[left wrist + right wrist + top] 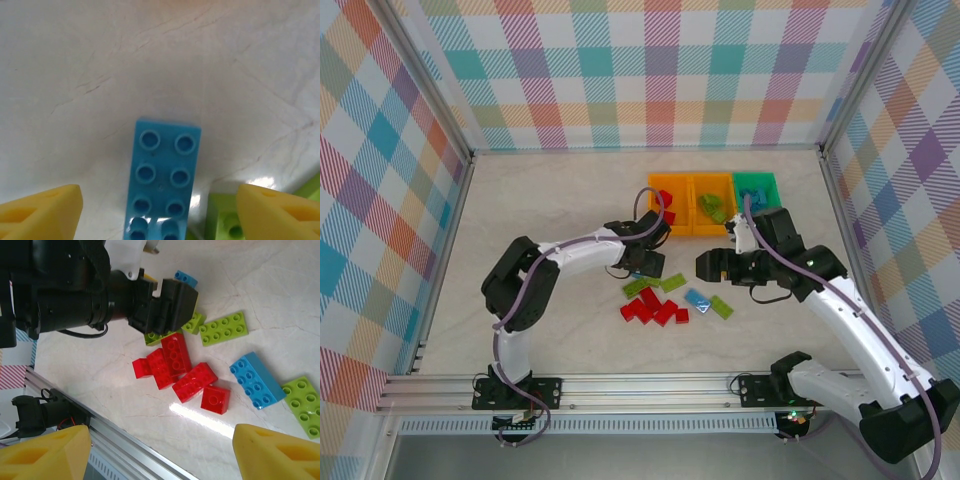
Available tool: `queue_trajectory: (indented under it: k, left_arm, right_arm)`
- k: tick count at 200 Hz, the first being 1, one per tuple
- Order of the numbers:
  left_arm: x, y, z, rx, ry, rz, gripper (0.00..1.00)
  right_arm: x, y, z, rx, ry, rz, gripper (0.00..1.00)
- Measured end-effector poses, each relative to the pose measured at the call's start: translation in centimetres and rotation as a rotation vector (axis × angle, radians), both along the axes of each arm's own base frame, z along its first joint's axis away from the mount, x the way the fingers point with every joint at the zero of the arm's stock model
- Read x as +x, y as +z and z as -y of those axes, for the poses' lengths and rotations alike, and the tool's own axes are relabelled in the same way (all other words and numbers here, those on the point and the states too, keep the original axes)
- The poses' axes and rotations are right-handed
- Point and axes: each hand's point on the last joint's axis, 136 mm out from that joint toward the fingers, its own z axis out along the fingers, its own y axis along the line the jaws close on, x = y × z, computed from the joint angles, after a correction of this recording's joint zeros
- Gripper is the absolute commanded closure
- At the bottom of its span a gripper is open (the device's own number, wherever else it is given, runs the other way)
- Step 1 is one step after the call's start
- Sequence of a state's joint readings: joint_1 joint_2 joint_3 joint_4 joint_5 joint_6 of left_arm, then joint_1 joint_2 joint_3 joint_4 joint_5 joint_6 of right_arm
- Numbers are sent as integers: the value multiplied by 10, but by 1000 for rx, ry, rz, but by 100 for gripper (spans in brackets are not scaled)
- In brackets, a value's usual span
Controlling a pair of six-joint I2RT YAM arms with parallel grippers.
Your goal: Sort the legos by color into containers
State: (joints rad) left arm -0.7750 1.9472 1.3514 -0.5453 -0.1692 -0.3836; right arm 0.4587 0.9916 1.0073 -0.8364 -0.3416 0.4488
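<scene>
**Sorting in progress.** The left jaws stand wide over a light blue brick (pixel 162 185) that lies flat on the desk (pixel 100 75). A yellow fingertip (pixel 42 212) shows on either side, clear of the brick. The right jaws, also wide and empty, hang above loose legos: a red cluster (pixel 180 367), a green brick (pixel 223 328) and a second blue brick (pixel 256 380). Behind them stand two orange bins (pixel 675 188) and a green bin (pixel 757 180).

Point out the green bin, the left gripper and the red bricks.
green bin (pixel 757 177): top view, far rim.
left gripper (pixel 159 212): left wrist view, midway between fingertips.
red bricks (pixel 194 382): right wrist view, studded top.
</scene>
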Motion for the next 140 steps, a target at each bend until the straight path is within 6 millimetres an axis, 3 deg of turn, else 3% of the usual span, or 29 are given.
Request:
queue_trajectory:
  k: [52,80,119,140]
  left_arm:
    - [10,-18,0,0,31,-9,58]
    - [14,-19,-1,1,43,-4,81]
    - [13,-10,11,-69,25,-8,83]
    - [10,18,27,-154,-10,16,82]
  right_arm:
    - [4,-9,-2,-18,4,-32,24]
    - [4,-11,-2,-24,10,-34,23]
    - [2,-8,1,-32,5,-27,23]
    - [-1,-1,7,-37,-14,10,22]
